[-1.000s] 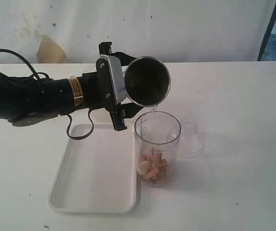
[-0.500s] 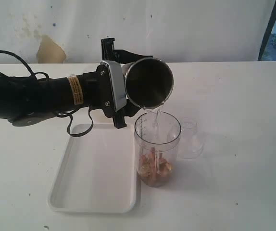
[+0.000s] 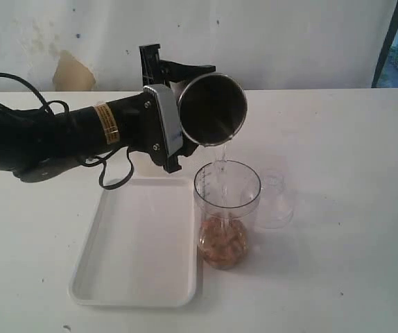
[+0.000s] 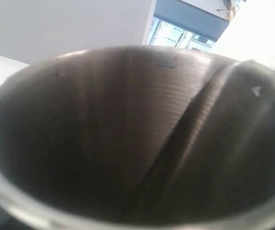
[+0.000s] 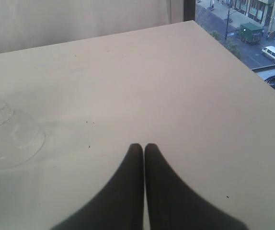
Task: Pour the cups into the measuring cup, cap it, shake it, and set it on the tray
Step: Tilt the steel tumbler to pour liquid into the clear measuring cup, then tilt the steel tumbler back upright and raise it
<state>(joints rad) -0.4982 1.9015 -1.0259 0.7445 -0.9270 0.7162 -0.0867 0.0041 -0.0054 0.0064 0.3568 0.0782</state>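
Exterior view: the white tray [image 3: 136, 277] lies flat, with the measuring cup [image 3: 227, 208] standing just beside its right edge. My left pincer [image 3: 182, 114] clamps the tilted tumbler [image 3: 211, 109] above that cup, liquid [image 3: 221, 156] streaming in. The cap [image 3: 277, 201] sits beside it. My right pincer [image 5: 143, 148] is pressed together.

Measuring cup [image 3: 227, 201]: clear plastic, a thin dark graduation scale printed down its wall, orange-brown contents at the bottom. Directly above it the tumbler [image 3: 211, 111] shows a bright brushed-steel rim and a dark grey inside marked with fine brush lines. Just beside the measuring cup lie the plain white tray [image 3: 98, 277] on one side and the clear, colourless cap [image 3: 277, 198] on the other, all on a white table [image 3: 351, 229]. Behind the measuring cup, the left arm [image 3: 46, 135] is black with a yellow-orange label band and a silver-grey plate, and the wall [image 3: 289, 41] is off-white with a tan stain and dark specks.
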